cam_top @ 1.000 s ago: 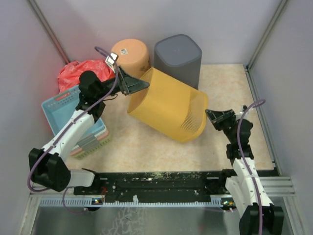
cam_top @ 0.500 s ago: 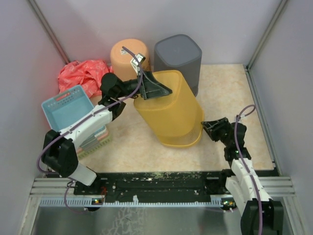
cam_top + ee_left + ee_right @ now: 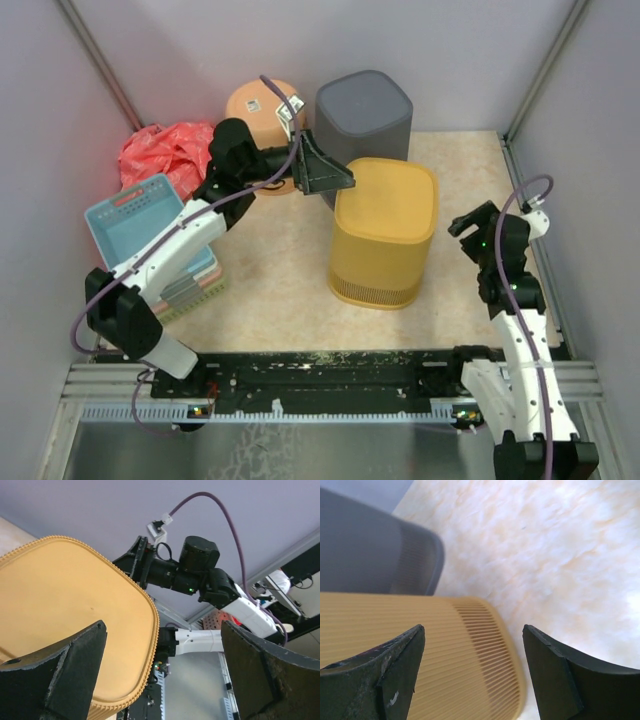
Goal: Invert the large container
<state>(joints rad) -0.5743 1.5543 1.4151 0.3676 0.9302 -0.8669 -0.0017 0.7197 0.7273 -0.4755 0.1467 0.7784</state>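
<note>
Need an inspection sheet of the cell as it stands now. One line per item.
Surface: beige tabletop, no spills seen.
Job's things: yellow container standing mouth down, closed base up.
Clutter: grey bin, orange bin, red bag, blue basket, all at back and left.
Tools: left tool open over the container's base; right tool open, clear of it.
Cables: purple cables loop off both wrists, no snag seen.
Surroundings: lilac walls, metal corner posts.
</note>
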